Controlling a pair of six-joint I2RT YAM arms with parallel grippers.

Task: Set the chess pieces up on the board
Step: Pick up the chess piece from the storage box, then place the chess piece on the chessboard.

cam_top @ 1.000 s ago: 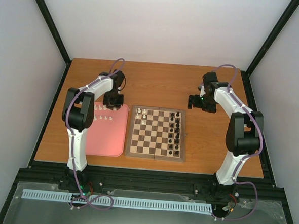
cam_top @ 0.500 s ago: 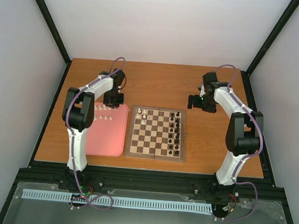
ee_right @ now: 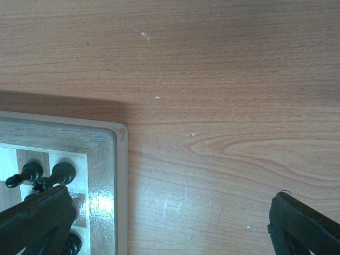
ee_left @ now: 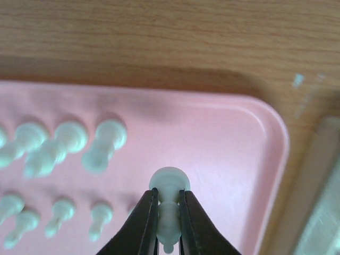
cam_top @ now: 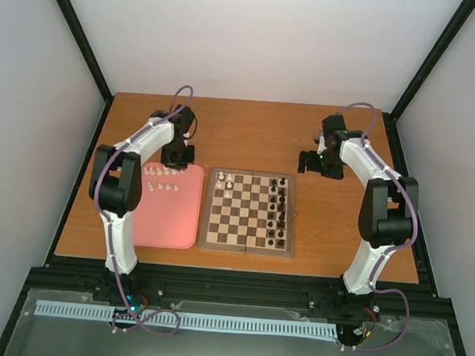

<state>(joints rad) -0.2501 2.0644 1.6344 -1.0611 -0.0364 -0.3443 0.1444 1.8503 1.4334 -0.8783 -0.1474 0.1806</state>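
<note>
The left claw [ee_left: 169,197] is clamped on a small cream-white bishop [ee_left: 169,183], its two dark fingers [ee_left: 149,223] pinching the slim stem from either side. In the left wrist view the bishop's long axis runs in line with the fingers: the round base sits just past the fingertips and the narrow body runs back between them. It hangs over the far right corner of the pink rounded plastic tray [ee_left: 244,154]; whether its foot touches the tray cannot be told. From above, this claw [cam_top: 180,155] is at the tray's far right corner, just left of the square wooden chessboard [cam_top: 247,245] with light and dark brown squares. The other tiny cream chess pieces [cam_top: 163,179] stand upright in two short rows across the far end of the tray [cam_top: 170,218] (blurred in the wrist view, heads up). A few more white ones [cam_top: 226,180] stand on the board's far left squares, and the small black pieces [cam_top: 281,205] line its right side. The right claw [ee_right: 170,223] is spread wide and grips nothing, poised above the bare brown wooden desk [cam_top: 248,130] just beyond the board's far right corner [ee_right: 109,154], where two black pieces [ee_right: 53,174] show.
</note>
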